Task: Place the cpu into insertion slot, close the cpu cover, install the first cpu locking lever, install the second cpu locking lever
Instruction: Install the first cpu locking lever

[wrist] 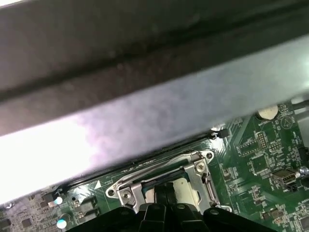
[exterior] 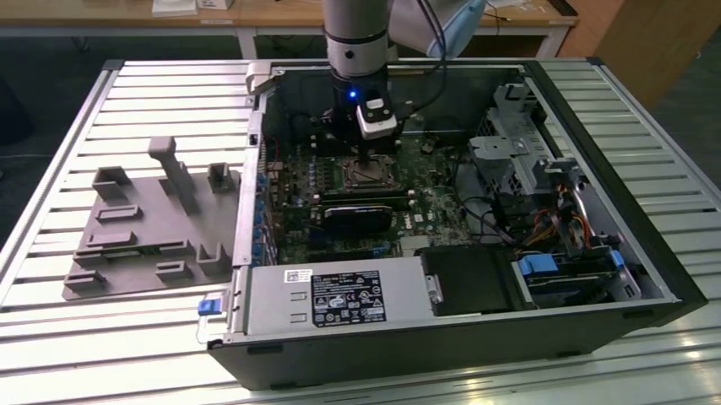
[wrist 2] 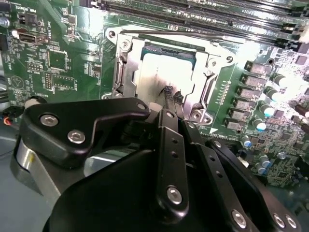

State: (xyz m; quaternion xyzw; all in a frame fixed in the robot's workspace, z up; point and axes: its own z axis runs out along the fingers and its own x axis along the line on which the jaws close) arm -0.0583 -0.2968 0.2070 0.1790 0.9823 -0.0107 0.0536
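The cpu (wrist 2: 166, 67) lies in the socket on the green motherboard, its pale metal top glaring bright; it also shows in the first wrist view as the cpu (wrist: 186, 186). The cpu cover (wrist 2: 124, 72), a silvery frame, lies flat around it. A thin wire locking lever (wrist 2: 169, 35) runs along one side of the socket, seen too as the lever (wrist: 145, 170). My gripper (wrist 2: 172, 95) stands right over the socket's edge, its black fingers (wrist 2: 166, 125) pressed together with nothing seen between them. In the exterior view the gripper (exterior: 370, 160) hangs inside the open computer case above the socket (exterior: 367, 175).
A black graphics card (exterior: 358, 218) lies just in front of the socket, with the power supply box (exterior: 338, 295) nearer the case's front. Drive cages and cables (exterior: 529, 160) fill the exterior view's right. A grey fixture (exterior: 147, 219) sits on the slatted table. The case wall (wrist: 145, 96) is close by.
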